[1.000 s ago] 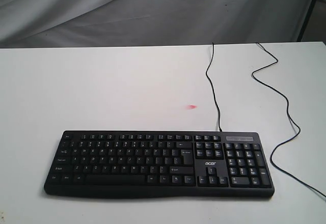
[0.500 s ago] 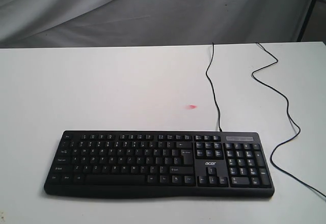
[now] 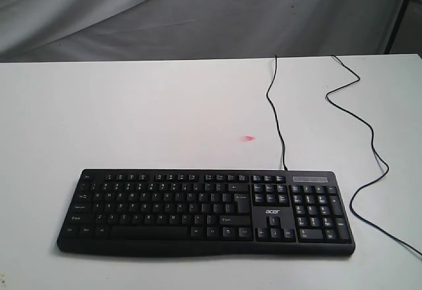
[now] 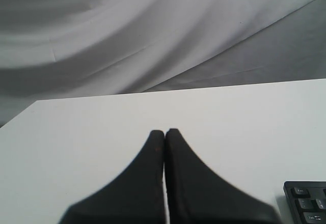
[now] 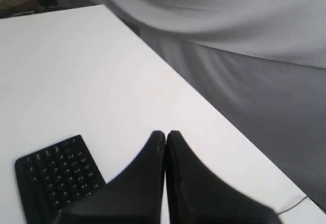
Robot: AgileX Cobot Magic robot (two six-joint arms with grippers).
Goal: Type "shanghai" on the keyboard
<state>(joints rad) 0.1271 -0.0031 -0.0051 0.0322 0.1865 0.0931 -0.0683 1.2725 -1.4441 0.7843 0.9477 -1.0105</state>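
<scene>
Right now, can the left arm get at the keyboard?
Probably yes: the left gripper, shut, has only white table showing between it and the keyboard, whose corner lies close by.

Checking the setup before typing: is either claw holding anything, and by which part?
Nothing held: left claw and right claw are shut, empty; the keyboard lies untouched.
</scene>
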